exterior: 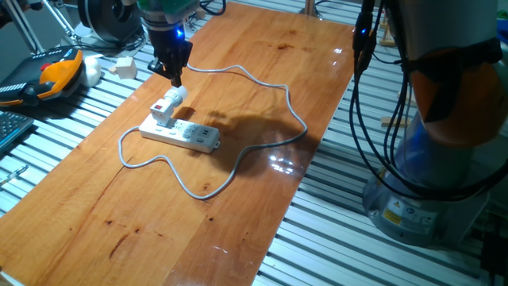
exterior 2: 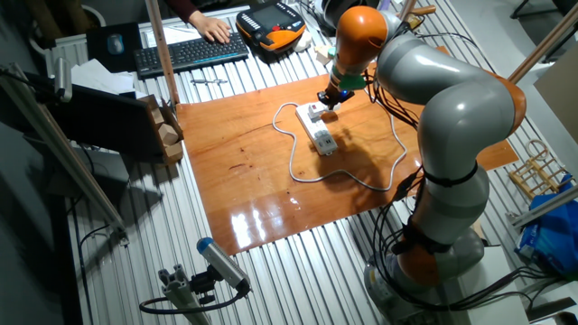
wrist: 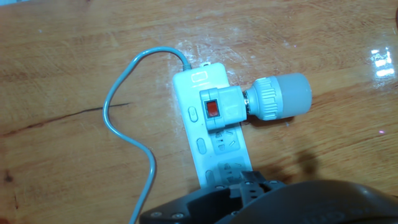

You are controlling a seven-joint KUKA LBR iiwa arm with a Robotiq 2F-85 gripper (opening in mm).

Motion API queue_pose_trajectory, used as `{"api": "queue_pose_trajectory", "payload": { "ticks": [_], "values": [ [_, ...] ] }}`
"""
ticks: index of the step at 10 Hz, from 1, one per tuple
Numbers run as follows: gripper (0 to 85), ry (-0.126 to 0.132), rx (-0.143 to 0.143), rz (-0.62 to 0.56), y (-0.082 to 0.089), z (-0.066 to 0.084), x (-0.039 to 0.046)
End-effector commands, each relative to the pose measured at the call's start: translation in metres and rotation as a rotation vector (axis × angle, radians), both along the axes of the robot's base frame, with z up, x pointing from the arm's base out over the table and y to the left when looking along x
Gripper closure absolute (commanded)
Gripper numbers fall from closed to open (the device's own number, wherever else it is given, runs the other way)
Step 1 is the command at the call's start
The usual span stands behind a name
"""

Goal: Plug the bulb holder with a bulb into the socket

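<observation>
Bulb holder point(wrist: 221, 110): sat in the socket point(wrist: 214, 134) below my claw point(exterior: 176, 77), bulb point(wrist: 280, 96) sticking sideways. Plugging looked done. Claw hung above, gripping nothing; jaws fully shut.

grey arm point(exterior 2: 452, 99) with orange joints, black claw point(exterior: 176, 78), blue light

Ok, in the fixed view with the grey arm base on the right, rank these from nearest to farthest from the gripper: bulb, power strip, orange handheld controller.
1. The bulb, just below the gripper.
2. The power strip, lower down on the wooden board.
3. The orange handheld controller, off the board at the far left.
</observation>
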State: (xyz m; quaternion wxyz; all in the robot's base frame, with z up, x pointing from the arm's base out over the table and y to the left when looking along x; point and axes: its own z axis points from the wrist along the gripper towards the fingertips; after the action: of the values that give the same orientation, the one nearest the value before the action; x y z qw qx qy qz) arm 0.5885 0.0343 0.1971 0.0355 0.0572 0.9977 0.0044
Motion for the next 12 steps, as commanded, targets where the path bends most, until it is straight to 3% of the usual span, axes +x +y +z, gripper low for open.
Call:
{"api": "queue_pose_trajectory", "payload": {
  "ticks": [1,12],
  "values": [
    [85.0,0.002,-0.002,0.002,0.0003,0.0001,-0.0001],
    [85.0,0.003,0.001,0.011,-0.0005,-0.0007,0.0003]
  ]
}}
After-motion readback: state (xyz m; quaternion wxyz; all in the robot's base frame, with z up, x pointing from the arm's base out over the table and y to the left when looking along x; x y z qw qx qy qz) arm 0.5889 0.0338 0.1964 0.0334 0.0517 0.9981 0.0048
